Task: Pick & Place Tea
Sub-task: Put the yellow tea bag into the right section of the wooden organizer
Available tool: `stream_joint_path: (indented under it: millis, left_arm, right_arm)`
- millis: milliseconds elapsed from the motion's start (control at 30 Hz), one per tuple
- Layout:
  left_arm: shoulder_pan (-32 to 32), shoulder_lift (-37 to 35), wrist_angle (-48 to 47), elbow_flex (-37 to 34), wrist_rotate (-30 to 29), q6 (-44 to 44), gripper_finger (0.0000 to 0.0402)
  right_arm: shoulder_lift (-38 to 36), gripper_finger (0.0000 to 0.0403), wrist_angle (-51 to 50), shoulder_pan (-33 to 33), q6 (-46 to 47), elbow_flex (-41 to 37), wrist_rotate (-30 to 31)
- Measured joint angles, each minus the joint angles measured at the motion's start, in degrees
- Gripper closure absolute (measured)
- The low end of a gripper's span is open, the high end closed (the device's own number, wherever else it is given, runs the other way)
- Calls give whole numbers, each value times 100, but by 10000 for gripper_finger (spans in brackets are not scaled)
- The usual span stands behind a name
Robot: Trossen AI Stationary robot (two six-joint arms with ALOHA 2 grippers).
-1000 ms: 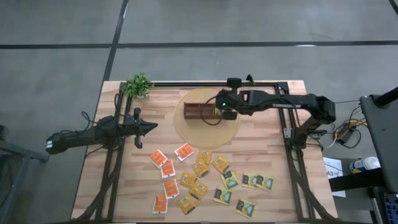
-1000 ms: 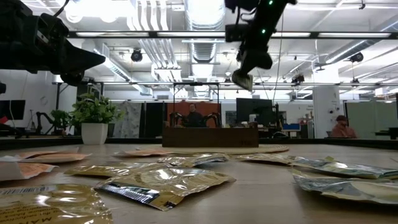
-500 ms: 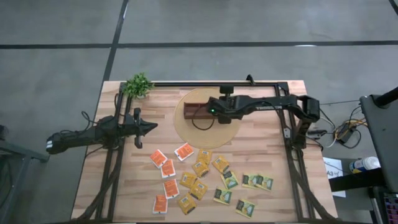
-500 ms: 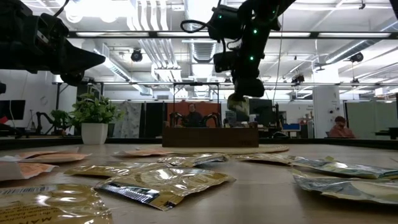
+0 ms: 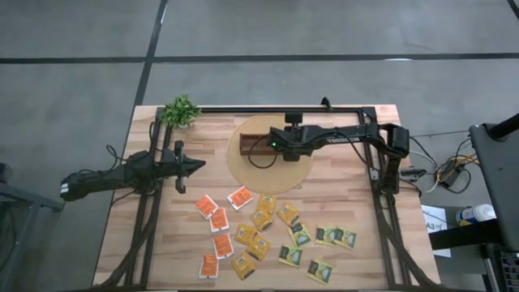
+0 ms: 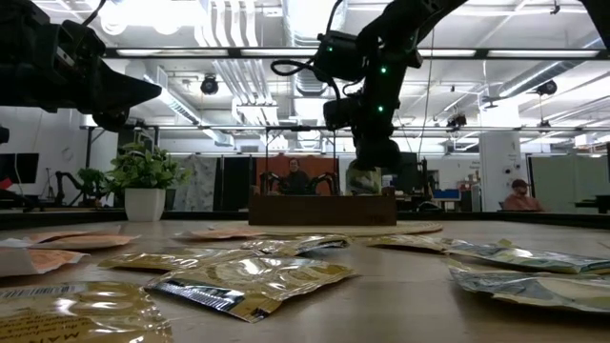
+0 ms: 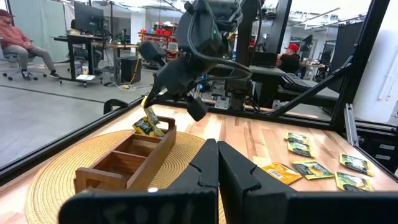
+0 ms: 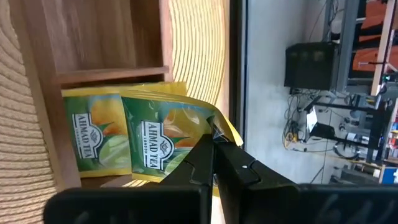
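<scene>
A brown wooden box with three compartments stands on a round woven mat. My right gripper is shut on a green-and-yellow tea sachet over the compartment at the box's right end. A second such sachet lies in that compartment. In the low view the held sachet hangs at the box's top edge. Many loose tea sachets, orange, yellow and green, lie flat on the near half of the table. My left gripper waits shut at the table's left. My right gripper pinches the sachet's upper edge between its two fingers. The fingers slant down from the table's right side. The sachet hangs below them, bowed, its lower end inside the box's right end compartment. Whether it touches the sachet lying there, I cannot tell.
A small potted plant stands at the table's far left corner. The box's middle and left compartments hold nothing. A black frame runs along the table's edges. People sit in the room beyond the table.
My right gripper has come down and toward the table's left with the sachet, from well above the box to its top edge. It has stayed shut on the sachet, which now hangs into the right end compartment.
</scene>
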Motion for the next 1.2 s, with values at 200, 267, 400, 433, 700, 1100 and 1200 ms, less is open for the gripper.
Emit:
stream_joint_path:
  millis: [200, 267, 400, 433, 700, 1100, 1200]
  left_arm:
    - [1, 1, 0, 0, 0, 0, 401]
    - [1, 2, 0, 0, 0, 0, 401]
    - [0, 0, 0, 0, 0, 0, 401]
    - [1, 2, 0, 0, 0, 0, 401]
    - [-1, 2, 0, 0, 0, 0, 401]
    - [-1, 0, 0, 0, 0, 0, 401]
    - [0, 0, 0, 0, 0, 0, 401]
  right_arm:
    - [0, 394, -2, -59, -64, -74, -37]
    - [0, 394, -1, -57, -66, -76, -91]
    - [0, 394, 24, -63, -74, -101, -335]
    - [0, 394, 29, -63, -64, -111, -335]
    - [-2, 394, 72, -68, -104, -153, -316]
    - [-7, 383, 96, -74, -193, -164, -751]
    - [-7, 360, 96, -78, -143, -164, -739]
